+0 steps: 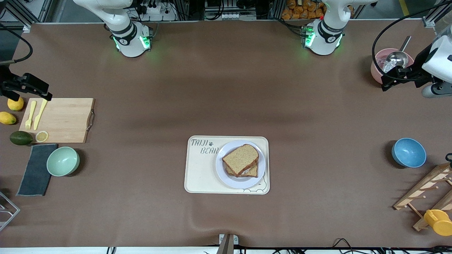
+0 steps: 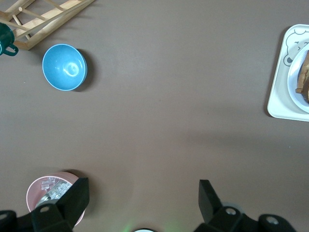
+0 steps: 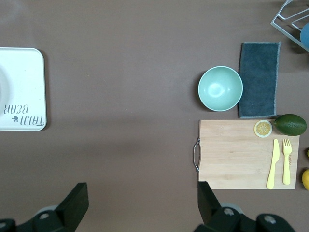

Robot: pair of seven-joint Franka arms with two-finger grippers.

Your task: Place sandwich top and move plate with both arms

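The sandwich top (image 1: 241, 158), a brown bread slice, lies on the stacked sandwich on the pale round plate (image 1: 222, 173). The plate sits on a cream tray (image 1: 201, 173) nearer the front camera, mid-table. The tray's edge (image 2: 280, 96) and the plate's rim (image 2: 293, 82) show in the left wrist view. My left gripper (image 1: 386, 82) hangs open and empty over the table beside a pink bowl; in its own view (image 2: 143, 198) only bare table lies between the fingers. My right gripper (image 1: 37, 90) is open and empty over the cutting board's end; its wrist view (image 3: 142, 200) shows a tray corner (image 3: 24, 87).
At the left arm's end are a pink bowl with a ladle (image 1: 385, 63), a blue bowl (image 1: 408, 152), a wooden rack (image 1: 427, 190) and a yellow cup (image 1: 438, 221). At the right arm's end are a cutting board (image 1: 63, 120), a green bowl (image 1: 63, 161), a grey cloth (image 1: 35, 169) and fruit.
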